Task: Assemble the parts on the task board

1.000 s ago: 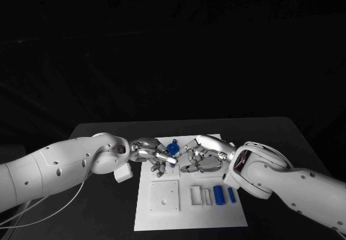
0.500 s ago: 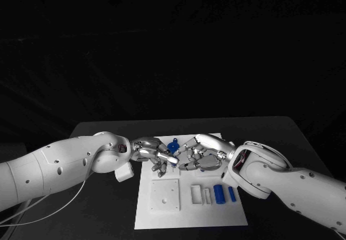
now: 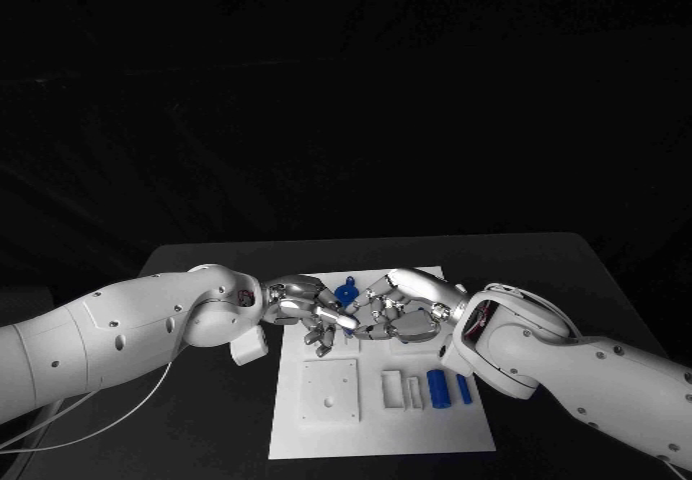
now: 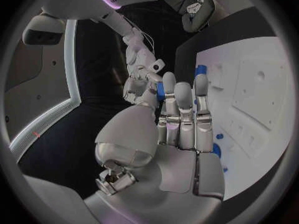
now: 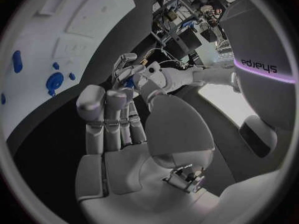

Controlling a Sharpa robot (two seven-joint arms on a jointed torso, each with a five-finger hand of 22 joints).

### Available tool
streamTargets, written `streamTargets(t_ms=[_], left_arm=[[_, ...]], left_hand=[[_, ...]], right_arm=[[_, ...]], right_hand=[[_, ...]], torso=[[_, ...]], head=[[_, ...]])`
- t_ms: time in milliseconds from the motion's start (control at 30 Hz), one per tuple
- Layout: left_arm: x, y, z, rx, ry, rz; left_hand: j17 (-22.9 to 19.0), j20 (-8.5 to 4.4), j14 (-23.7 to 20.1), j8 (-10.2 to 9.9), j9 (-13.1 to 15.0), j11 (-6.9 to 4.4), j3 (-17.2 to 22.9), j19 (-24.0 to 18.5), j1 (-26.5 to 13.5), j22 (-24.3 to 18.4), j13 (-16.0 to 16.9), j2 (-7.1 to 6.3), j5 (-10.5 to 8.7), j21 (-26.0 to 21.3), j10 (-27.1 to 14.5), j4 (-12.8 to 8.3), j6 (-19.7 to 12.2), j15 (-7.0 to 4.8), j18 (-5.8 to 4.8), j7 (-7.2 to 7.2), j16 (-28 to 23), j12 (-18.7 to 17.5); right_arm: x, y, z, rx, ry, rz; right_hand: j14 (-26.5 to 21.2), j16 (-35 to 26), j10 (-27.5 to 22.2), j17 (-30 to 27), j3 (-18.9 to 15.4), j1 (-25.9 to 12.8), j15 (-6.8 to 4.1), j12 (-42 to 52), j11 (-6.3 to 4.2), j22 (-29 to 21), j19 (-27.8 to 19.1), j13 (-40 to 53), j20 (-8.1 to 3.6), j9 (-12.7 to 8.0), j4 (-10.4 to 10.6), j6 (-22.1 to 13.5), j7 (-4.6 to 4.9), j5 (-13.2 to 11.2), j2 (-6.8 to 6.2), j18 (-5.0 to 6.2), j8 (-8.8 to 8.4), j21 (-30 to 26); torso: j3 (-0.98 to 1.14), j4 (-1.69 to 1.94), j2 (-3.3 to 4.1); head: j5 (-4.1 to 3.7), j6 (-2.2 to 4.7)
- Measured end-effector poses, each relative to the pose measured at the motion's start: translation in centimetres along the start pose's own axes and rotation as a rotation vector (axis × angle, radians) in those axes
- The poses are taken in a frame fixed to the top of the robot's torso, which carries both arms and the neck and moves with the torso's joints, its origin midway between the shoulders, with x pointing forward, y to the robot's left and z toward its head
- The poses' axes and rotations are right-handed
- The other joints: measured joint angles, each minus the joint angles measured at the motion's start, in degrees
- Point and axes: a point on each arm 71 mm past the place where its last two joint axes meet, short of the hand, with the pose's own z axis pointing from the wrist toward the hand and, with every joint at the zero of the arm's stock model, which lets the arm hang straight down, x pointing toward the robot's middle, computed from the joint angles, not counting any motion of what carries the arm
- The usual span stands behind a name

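the small blue part sits over the far half of the task board, right between the two hands; from the head view you can't quite tell whether it rests on the board or is lifted off it. compared with a second ago, the right hand has edged closer to the left hand, and their fingers now nearly meet at the part; the board and the two blue cylinders near its right side have not shifted.

the left wrist view gives you what the head view hides: a blue piece is pinched between the thumb and fingertips of the left hand, seen there facing the right hand. the right wrist view agrees: blue shows at the tips of the left hand opposite, while the right hand's own fingers reach forward. that view also shows a round blue part with small blue dots by it on the board.

the near half of the board carries a square recess and narrow slots, uncovered. dark bench lies open on both sides of the board, though both forearms cross it.
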Motion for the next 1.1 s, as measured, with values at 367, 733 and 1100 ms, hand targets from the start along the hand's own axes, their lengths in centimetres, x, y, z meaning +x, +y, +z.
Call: streamTargets(t_ms=[367,733,1100], left_arm=[[0.21,0.08,0.1,-0.003,0.01,-0.001],[0.31,0.15,0.12,-0.001,0.011,-0.013],[0.24,0.13,0.09,0.014,-0.009,-0.054]], left_hand=[[-0.1,0.0,0.0,-0.2,0.1,0.0,-0.2,0.0,0.2,0.0,0.0,0.15,0.04,0.0,0.0,-0.2,0.0,0.0,0.0,0.01,0.0,0.0],[-0.3,0.0,0.0,-0.7,-0.6,0.01,-0.2,0.0,0.2,0.0,-0.2,0.22,0.03,-0.3,0.0,-0.2,0.0,0.0,0.0,0.01,0.0,0.0],[-0.4,0.0,-0.2,-0.9,-0.8,0.31,-0.2,0.0,0.5,0.0,-0.7,0.45,0.02,-0.3,-0.1,-0.2,0.2,0.2,0.0,0.2,0.0,-0.2]], right_arm=[[0.1,-0.13,0.12,0.002,0.0,-0.006],[0.29,-0.24,0.28,0.003,-0.003,-0.035],[0.14,-0.19,0.38,0.006,-0.03,-0.071]], right_hand=[[0.0,0.0,-0.2,0.0,0.7,0.0,-0.34,0.0,-0.64,0.0,0.0,0.2,-0.42,0.2,-0.2,4.1,-1.24,-1.7,0.0,0.01,-0.18,0.0],[0.2,0.0,-0.1,0.0,0.1,0.0,-0.58,0.0,-0.94,0.0,0.0,0.3,-0.42,0.5,-0.8,5.4,-1.56,-2.1,0.0,0.0,-0.09,0.0],[0.2,-0.2,0.1,0.0,-3.4,0.2,-0.58,-0.3,-1.17,0.0,0.2,0.4,-0.62,0.5,-0.2,6.2,-1.95,-1.2,0.23,0.0,-0.12,-0.2]], torso=[[0.07,0.01,0.01],[0.07,0.01,0.02],[0.1,-0.03,0.02]], head=[[0.05,-0.14],[0.03,-0.32],[-0.02,-0.3]])
